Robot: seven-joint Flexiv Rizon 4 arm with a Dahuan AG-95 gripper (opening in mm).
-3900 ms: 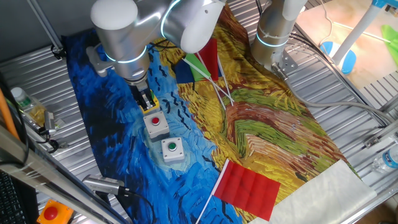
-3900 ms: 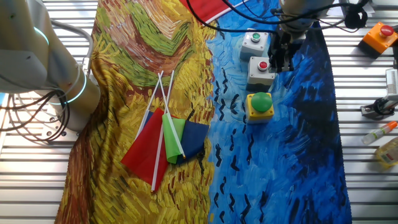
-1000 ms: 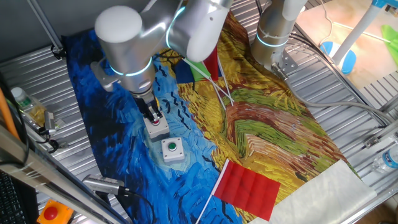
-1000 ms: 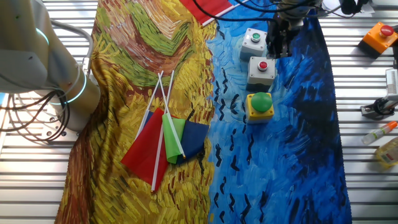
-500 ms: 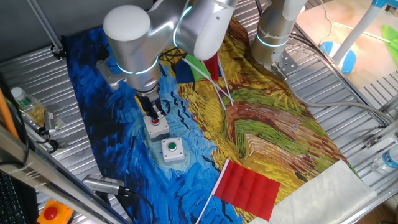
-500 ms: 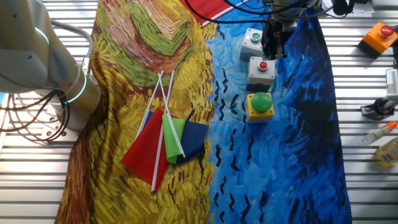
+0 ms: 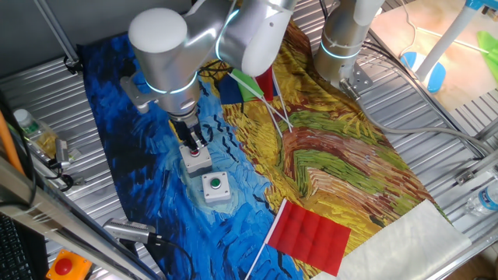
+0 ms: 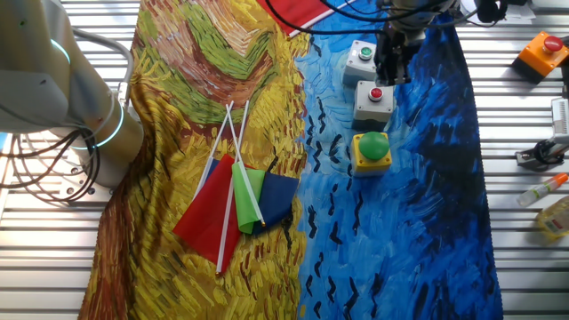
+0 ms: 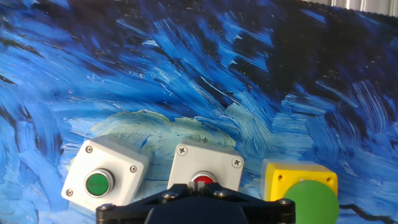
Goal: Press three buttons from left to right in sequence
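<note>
Three button boxes stand in a row on the blue part of the painted cloth. They are the yellow box with a green dome (image 8: pixel 372 149) (image 9: pixel 300 188), the grey box with a red button (image 8: pixel 373 100) (image 7: pixel 198 159) (image 9: pixel 206 167), and the grey box with a small green button (image 8: pixel 363 58) (image 7: pixel 215 187) (image 9: pixel 106 177). My gripper (image 7: pixel 194 145) (image 8: pixel 389 73) (image 9: pixel 201 185) points down over the red button. Its fingertips are shut together, a few centimetres above the button. In one fixed view the arm hides the yellow box.
Folded flags on sticks (image 8: pixel 236 200) lie mid-cloth and a red flag (image 7: pixel 311 233) lies near the cloth's end. An orange box with a red button (image 8: pixel 544 52) sits off the cloth. A second arm's base (image 8: pixel 80 98) stands beside the cloth. Bottles (image 8: pixel 556 213) lie on the slatted table.
My gripper has moved from near the yellow box to over the red button in the last second. Nothing moved in the last half second.
</note>
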